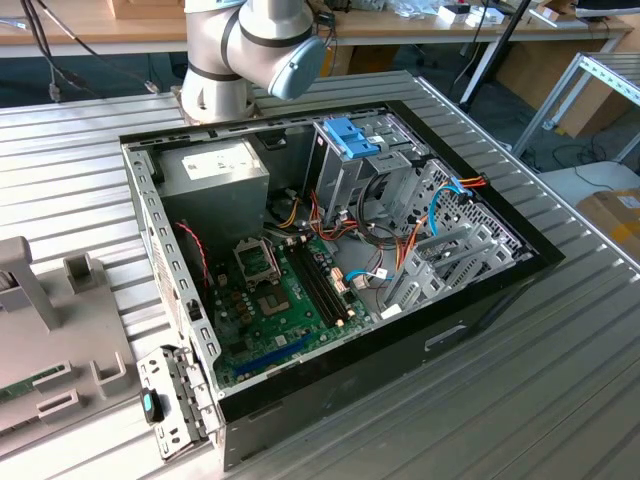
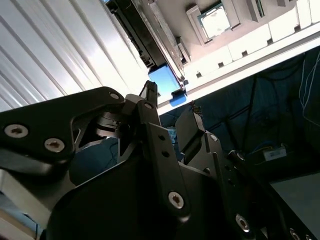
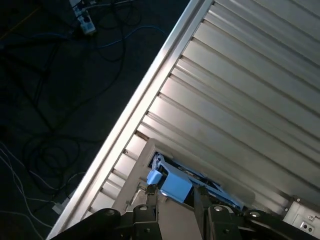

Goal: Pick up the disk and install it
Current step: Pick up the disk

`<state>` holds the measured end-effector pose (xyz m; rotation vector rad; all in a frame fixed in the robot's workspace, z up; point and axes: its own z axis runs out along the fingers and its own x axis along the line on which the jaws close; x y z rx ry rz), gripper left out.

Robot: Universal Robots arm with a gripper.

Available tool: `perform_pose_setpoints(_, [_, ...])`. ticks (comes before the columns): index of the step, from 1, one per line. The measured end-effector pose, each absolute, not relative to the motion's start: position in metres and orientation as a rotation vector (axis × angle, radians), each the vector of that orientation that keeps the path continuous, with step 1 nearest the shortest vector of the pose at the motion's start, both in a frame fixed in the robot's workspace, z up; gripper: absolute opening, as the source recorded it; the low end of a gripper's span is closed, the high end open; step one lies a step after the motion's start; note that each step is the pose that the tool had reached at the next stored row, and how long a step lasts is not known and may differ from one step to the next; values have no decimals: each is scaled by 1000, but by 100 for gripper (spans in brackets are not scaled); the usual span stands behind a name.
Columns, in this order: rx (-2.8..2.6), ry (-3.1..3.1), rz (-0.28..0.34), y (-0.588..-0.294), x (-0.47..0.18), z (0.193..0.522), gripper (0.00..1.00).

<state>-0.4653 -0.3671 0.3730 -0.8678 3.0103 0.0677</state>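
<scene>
- The white label (image 1: 213, 160) on the power supply box (image 1: 180, 182) inside the computer case (image 1: 470, 305) carries dark print in the exterior view, but no word or number of it can be made out.
- The circuit board (image 1: 262, 318) bears tiny pale markings, likewise unreadable.
- Nothing else legible.

Place: a robotics lab or electronics workshop
Table: ribbed metal table (image 1: 560, 380); an opened computer case (image 1: 470, 320) lies on it, motherboard (image 1: 290, 300) bare
Machine: grey robot arm (image 1: 250, 50) standing at the table's far side
Surroundings: wooden workbench (image 1: 90, 35) behind; loose cables (image 3: 45, 135) on the dark floor
</scene>
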Motion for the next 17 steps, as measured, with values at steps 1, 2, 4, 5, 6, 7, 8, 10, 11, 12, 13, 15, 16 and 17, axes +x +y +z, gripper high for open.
perform_pose_setpoints(1, [-903,3001,68,-367,-465,373,42])
perform_pose_setpoints(2, [-931,2992,68,-367,-465,373,42])
perform_pose_setpoints(4, [-1059,2951,68,-367,-465,373,42])
perform_pose_setpoints(5, [-1100,2937,69,-367,-465,373,42])
perform_pose_setpoints(6, [-1138,2923,69,-367,-465,373,42])
perform_pose_setpoints(7, [-1163,2914,69,-367,-465,373,42])
perform_pose_setpoints(8, [-1182,2906,69,-367,-465,373,42])
perform_pose_setpoints(10, [-1226,2889,69,-367,-465,373,42])
perform_pose_setpoints(11, [-1251,2878,69,-367,-465,373,42])
perform_pose_setpoints(12, [-1252,2878,69,-367,-465,373,42])
perform_pose_setpoints(13, [-1252,2878,69,-367,-465,373,42])
perform_pose_setpoints(15, [-1261,2874,69,-367,-465,373,42])
perform_pose_setpoints(16, [-1314,2851,69,-367,-465,373,42])
perform_pose_setpoints(17, [-1362,2830,69,-367,-465,373,42])
